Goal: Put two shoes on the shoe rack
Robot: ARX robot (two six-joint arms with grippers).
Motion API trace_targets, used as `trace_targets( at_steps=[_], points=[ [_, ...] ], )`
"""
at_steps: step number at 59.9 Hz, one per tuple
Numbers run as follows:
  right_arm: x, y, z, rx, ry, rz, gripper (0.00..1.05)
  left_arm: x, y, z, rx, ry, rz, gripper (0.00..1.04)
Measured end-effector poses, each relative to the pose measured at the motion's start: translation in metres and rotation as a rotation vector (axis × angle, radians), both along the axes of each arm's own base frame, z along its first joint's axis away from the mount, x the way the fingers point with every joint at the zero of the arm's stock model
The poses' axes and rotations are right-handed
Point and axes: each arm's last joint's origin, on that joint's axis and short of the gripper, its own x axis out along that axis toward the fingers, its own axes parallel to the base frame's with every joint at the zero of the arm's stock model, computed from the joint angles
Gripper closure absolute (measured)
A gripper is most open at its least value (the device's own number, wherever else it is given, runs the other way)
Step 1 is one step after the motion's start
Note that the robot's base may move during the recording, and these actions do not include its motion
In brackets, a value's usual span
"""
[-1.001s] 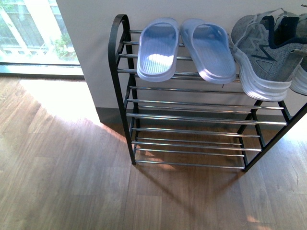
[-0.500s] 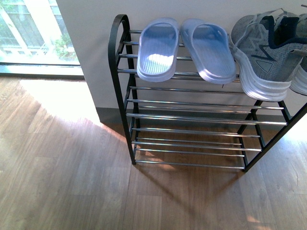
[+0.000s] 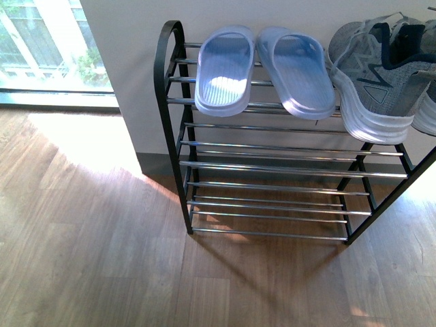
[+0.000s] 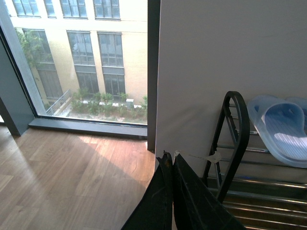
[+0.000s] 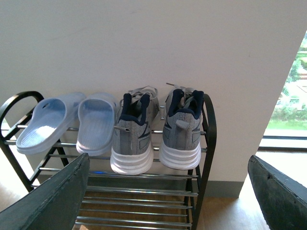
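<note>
The shoe rack point(image 3: 170, 102) stands against the white wall. On its top shelf lie two pale blue slide sandals point(image 3: 223, 70) point(image 3: 298, 71), and to their right a grey sneaker point(image 3: 373, 82). The right wrist view shows both sneakers point(image 5: 134, 136) point(image 5: 182, 129) side by side, heels outward, beside the slides point(image 5: 43, 124) point(image 5: 96, 122). My right gripper point(image 5: 168, 160) is open and empty, hanging in front of the rack point(image 5: 208, 134) and clear of it. My left gripper point(image 4: 169, 155) is shut on nothing, left of the rack's end frame point(image 4: 235, 124). Neither arm shows in the front view.
The lower shelves point(image 3: 272, 167) of silver rods hold nothing. Wooden floor point(image 3: 88, 252) spreads in front and to the left. A floor-length window point(image 4: 81, 62) is left of the wall's corner; another window point(image 5: 288, 100) lies to the right.
</note>
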Motion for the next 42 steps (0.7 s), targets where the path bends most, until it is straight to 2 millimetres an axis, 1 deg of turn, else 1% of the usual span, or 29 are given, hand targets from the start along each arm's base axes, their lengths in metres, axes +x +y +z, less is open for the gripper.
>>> trace_targets(
  at_steps=[42],
  points=[
    [0.0,0.0,0.0,0.0,0.0,0.0,0.09,-0.019,0.0,0.002,0.0,-0.01,0.0,1.04]
  ],
)
